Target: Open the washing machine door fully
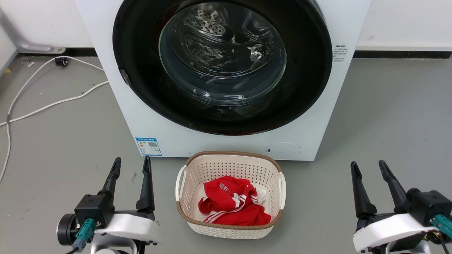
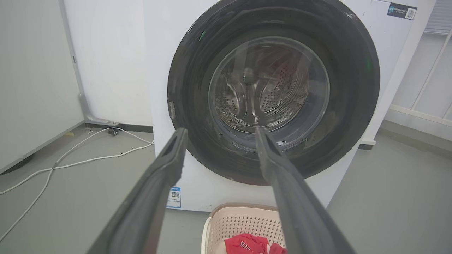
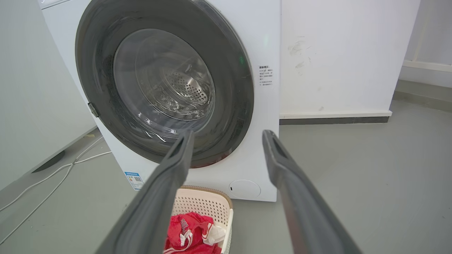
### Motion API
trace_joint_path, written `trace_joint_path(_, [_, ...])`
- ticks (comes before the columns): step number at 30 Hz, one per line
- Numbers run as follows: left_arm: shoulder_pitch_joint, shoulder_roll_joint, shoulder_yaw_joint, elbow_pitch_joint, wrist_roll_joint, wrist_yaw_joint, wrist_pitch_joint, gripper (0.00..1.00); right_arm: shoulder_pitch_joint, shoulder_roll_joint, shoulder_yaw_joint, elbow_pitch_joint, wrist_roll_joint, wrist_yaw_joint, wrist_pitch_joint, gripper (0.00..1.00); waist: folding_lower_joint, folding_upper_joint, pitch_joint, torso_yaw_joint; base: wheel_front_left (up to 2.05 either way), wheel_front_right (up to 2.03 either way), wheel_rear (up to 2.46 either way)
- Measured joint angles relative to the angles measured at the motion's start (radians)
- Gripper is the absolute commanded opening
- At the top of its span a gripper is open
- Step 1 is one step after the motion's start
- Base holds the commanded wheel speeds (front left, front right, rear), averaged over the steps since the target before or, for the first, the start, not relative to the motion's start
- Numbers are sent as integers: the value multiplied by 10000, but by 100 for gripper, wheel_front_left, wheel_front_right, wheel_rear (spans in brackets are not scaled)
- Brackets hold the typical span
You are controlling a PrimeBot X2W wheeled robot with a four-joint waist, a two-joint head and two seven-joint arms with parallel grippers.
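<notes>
Both sat spread and empty, left gripper at 7 o'clock, right gripper at 5, probably giving the shut washing machine door swing room.

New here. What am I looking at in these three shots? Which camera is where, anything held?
A two-armed wheeled robot. The head view looks down from its head; the dark prongs are its left gripper and right gripper, both open, holding nothing. The other two pictures come from wrist cameras looking along each arm's fingers. Ahead: a white washing machine, its black glass door looking shut. On the floor, a cream basket of red clothing and a white cable.
</notes>
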Motion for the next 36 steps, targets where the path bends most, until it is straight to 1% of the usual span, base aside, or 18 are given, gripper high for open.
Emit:
trace_joint_path(10, [61,-29,-44,-128,621,130,-192,100,56,10,50,-86,-405,0,-44,100,0,0,3,1,0,0,0])
trace_joint_path(28, [160,-236,107,-288,1649,125,-468,100,105,17,69,-96,-1189,0,-299,100,0,0,23,21,0,0,0])
trace_joint_path(32, [161,-261,153,-280,1657,86,-468,100,108,19,59,-75,-1135,0,-314,100,0,0,41,11,0,0,0])
trace_joint_path(33, [161,-276,167,-276,1657,82,-468,100,109,19,59,-52,-1099,0,-313,96,0,0,44,9,0,0,0])
trace_joint_path(34, [161,-284,171,-272,1662,75,-468,100,112,19,58,-25,-1034,0,-311,48,0,0,46,8,0,0,0])
trace_joint_path(35, [161,-290,178,-270,1664,71,-468,100,116,21,58,4,-972,0,-309,13,0,0,47,7,0,0,0])
trace_joint_path(36, [162,-295,190,-268,1666,46,-468,100,124,21,61,19,-936,0,-309,13,0,0,50,5,0,0,0])
